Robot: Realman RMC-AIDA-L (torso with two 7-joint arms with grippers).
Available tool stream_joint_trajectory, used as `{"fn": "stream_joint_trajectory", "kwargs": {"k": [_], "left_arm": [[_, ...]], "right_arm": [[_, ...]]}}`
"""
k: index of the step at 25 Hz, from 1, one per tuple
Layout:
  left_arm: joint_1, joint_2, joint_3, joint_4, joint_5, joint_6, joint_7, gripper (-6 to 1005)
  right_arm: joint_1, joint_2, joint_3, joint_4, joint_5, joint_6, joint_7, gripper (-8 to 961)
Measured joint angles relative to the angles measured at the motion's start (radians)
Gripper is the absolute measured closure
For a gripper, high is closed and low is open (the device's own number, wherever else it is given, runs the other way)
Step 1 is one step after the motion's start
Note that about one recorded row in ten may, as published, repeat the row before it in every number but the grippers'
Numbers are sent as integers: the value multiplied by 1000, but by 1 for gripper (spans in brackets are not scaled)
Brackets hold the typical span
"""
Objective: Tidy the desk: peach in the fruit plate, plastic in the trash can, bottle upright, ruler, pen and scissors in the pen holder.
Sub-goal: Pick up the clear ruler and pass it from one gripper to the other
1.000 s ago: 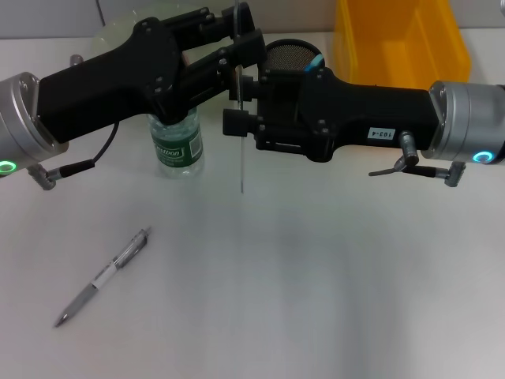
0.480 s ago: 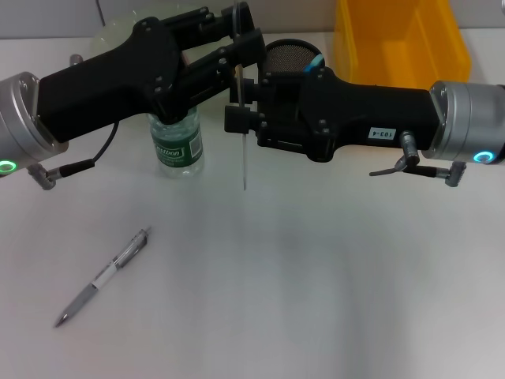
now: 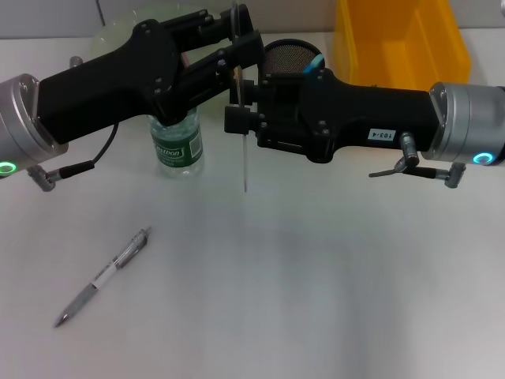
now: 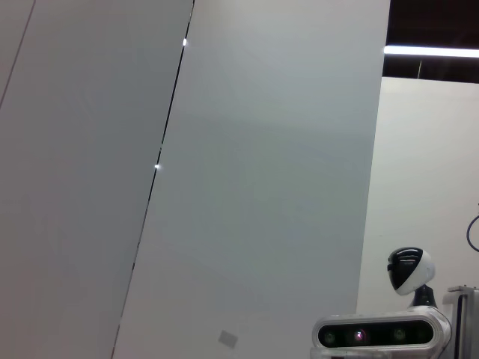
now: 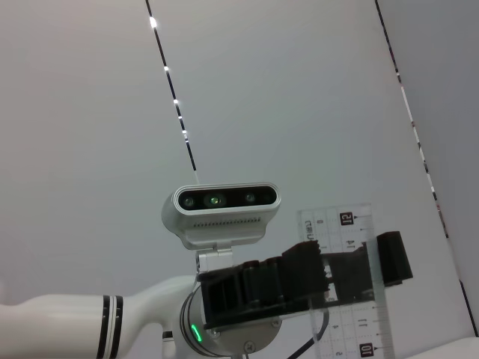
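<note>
On the far left of the white desk (image 3: 316, 300) lies the grey-and-clear ballpoint pen (image 3: 102, 275), flat and slanted, well apart from both arms. Next over stands the small clear plastic bottle with a green label (image 3: 177, 146), upright, right under the black left arm. Behind it, the pale green round fruit plate (image 3: 118, 31) peeks out past the arm. The left gripper (image 3: 235, 35) reaches in toward the middle, fingers closed on the thin transparent ruler (image 3: 244, 158). From the head view, they can be seen holding it. The ruler hangs edge-on and vertical above the desk. In the right wrist view the left gripper's black fingers (image 5: 322, 273) lie across the ruler's printed face (image 5: 348, 329). Coming from the other side, the right gripper (image 3: 237, 99) is pinched on the ruler's middle, below the left gripper. Behind it sits the black mesh pen holder (image 3: 288, 57), and further right the yellow plastic bin (image 3: 398, 39).
</note>
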Motion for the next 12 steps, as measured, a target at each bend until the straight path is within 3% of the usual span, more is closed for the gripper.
{"fn": "stream_joint_trajectory", "kwargs": {"k": [12], "left_arm": [[3, 0, 3, 0, 2, 11, 9, 597]], "right_arm": [[-5, 0, 0, 0, 1, -7, -2, 546]]}}
